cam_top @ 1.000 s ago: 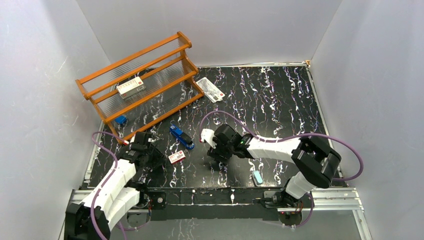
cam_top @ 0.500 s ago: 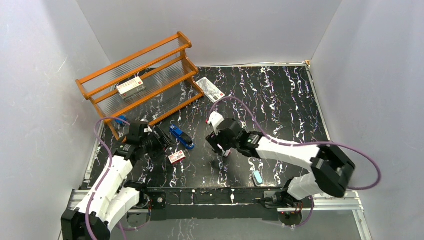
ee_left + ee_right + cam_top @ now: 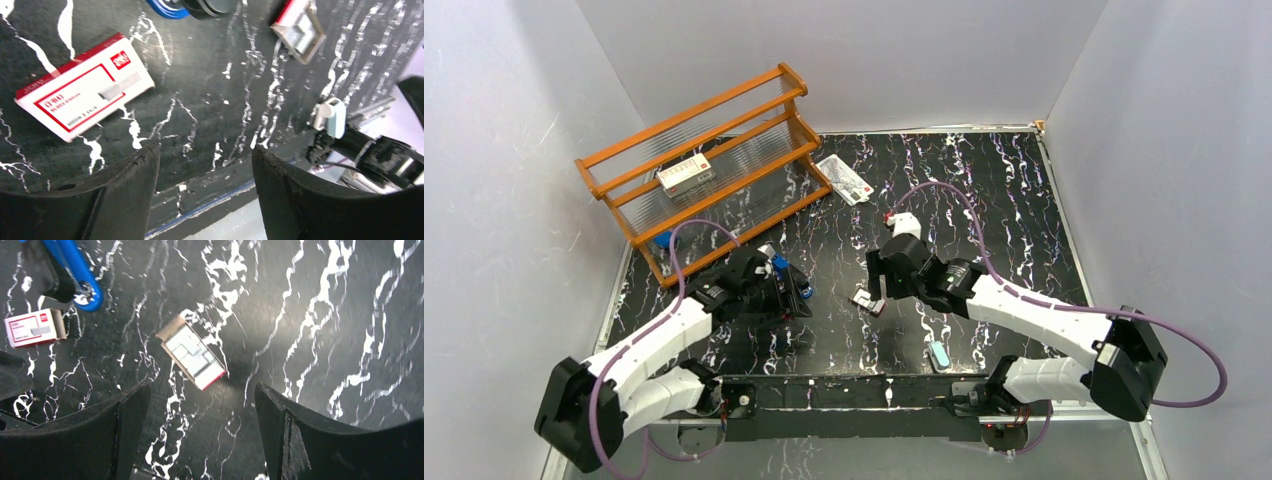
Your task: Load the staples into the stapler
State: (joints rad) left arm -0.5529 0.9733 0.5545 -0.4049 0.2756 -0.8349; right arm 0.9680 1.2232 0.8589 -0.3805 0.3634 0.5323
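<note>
Find the stapler on the dark surface, half hidden under the left arm in the overhead view. See the staples lying in their pale open tray near the stapler, to its right, and the red-and-white sleeve just beside the stapler. Note the left end effector spread open and empty close by the stapler, and the right end effector likewise open and empty, right of the stapler, over the tray. Expect light, stiff, brittle strips, probably slick and quick to snap if bent. Expect the thin card to crush and skid. Best pinch a strip gently across its long sides near mid-length.
</note>
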